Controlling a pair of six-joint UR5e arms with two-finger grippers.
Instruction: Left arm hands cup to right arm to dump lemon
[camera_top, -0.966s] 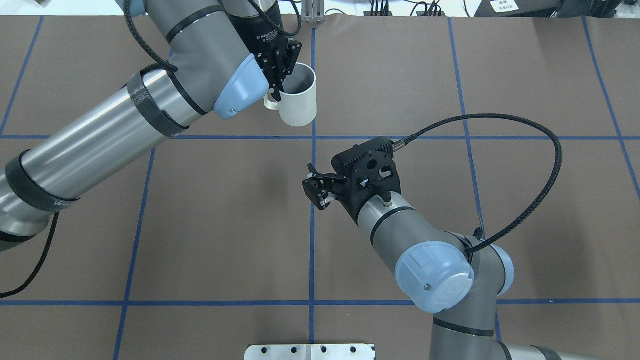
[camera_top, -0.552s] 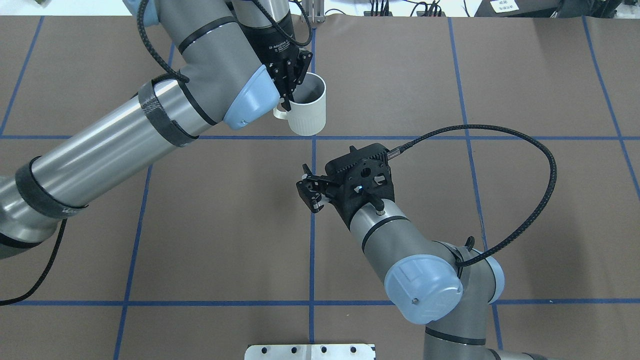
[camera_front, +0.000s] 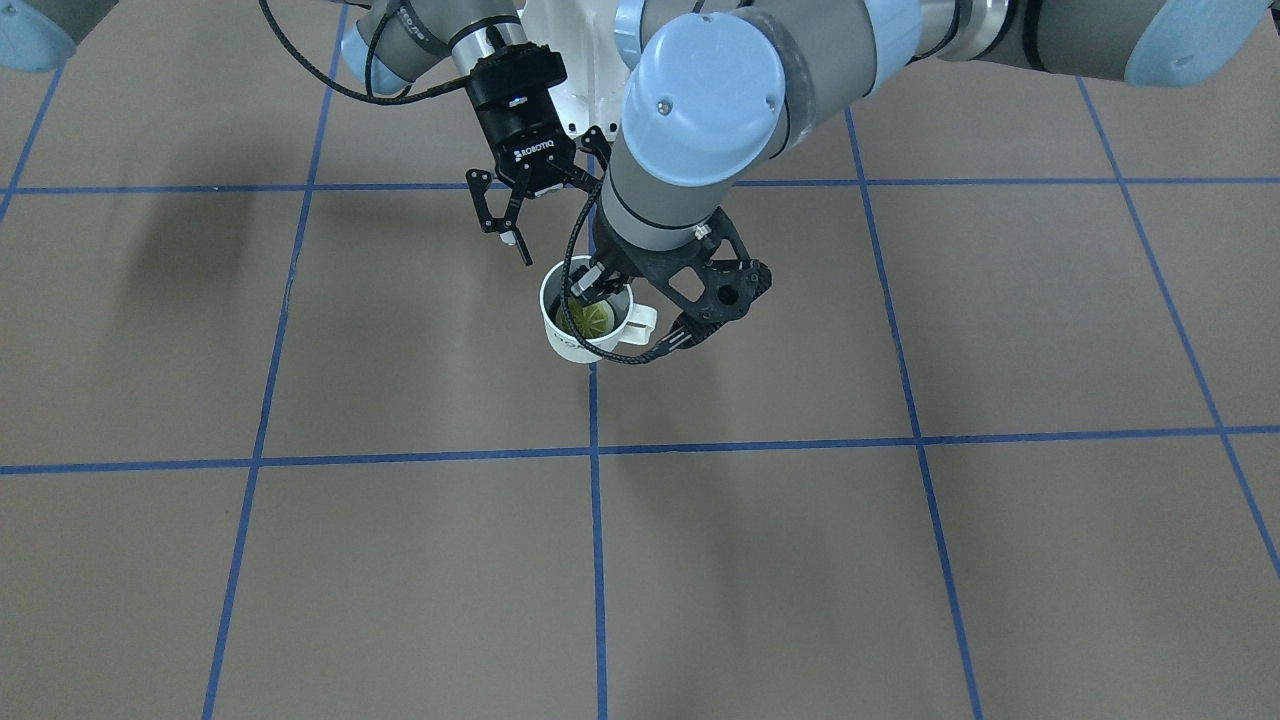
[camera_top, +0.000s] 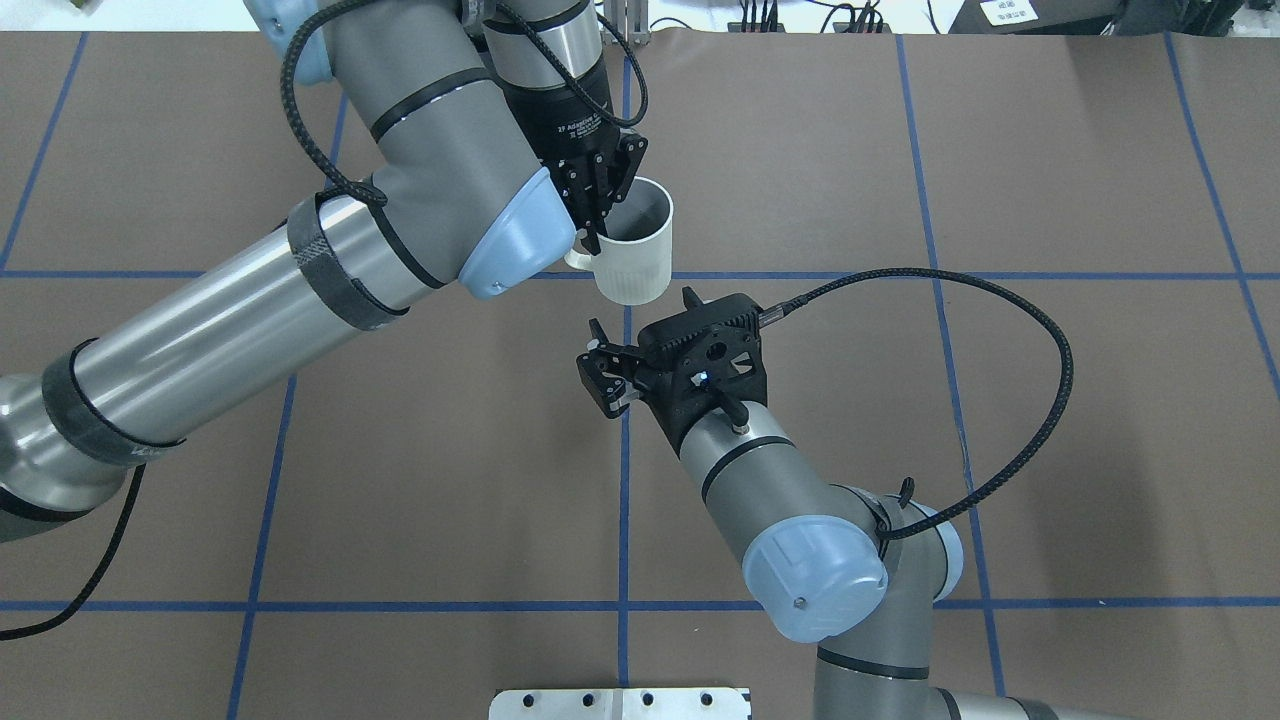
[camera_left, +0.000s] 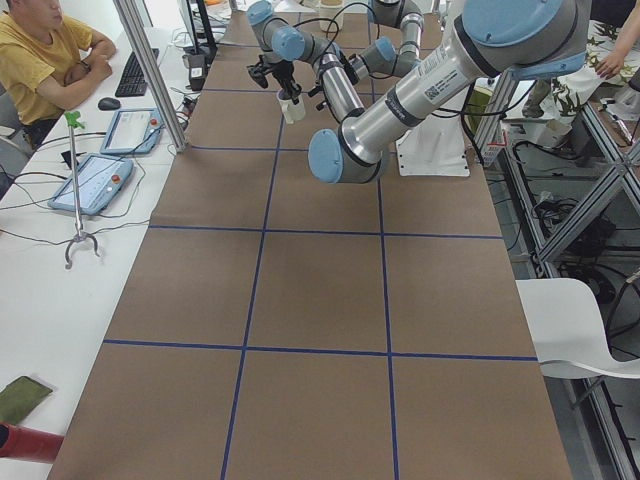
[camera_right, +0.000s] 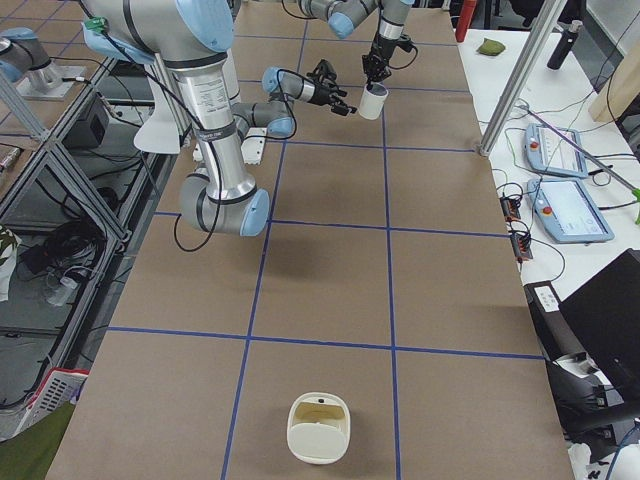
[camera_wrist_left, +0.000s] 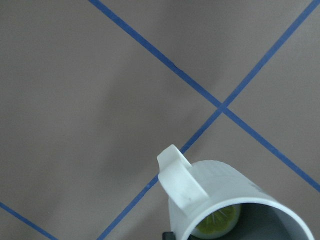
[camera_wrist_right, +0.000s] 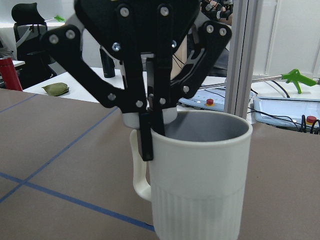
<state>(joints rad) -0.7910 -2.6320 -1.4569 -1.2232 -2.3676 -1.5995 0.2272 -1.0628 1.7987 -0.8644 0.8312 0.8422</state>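
handover | left gripper (camera_top: 600, 225) pinches cup (camera_top: 635, 265) rim, lemon (camera_wrist_left: 218, 223) inside | right gripper (camera_top: 598, 372) spread, empty: clamp body level before left lets go

Cup (camera_wrist_right: 200, 170): cream, glazed-ceramic look, soft sheen, ribbed lower band, matt grey inside. Table cover (camera_top: 1050, 150): matt brown, paper-like; blue tape lines (camera_top: 623, 520). Left arm (camera_top: 200, 330): satin grey metal tube. Right arm (camera_top: 745, 465): likewise; joint cap (camera_top: 815, 580) smooth pale-blue plastic. At the cap's 11 o'clock, overhead: bracket (camera_top: 705, 360), matt black perforated plastic. Cable (camera_top: 1067, 365) at the bracket's 3 o'clock: braided sleeve.
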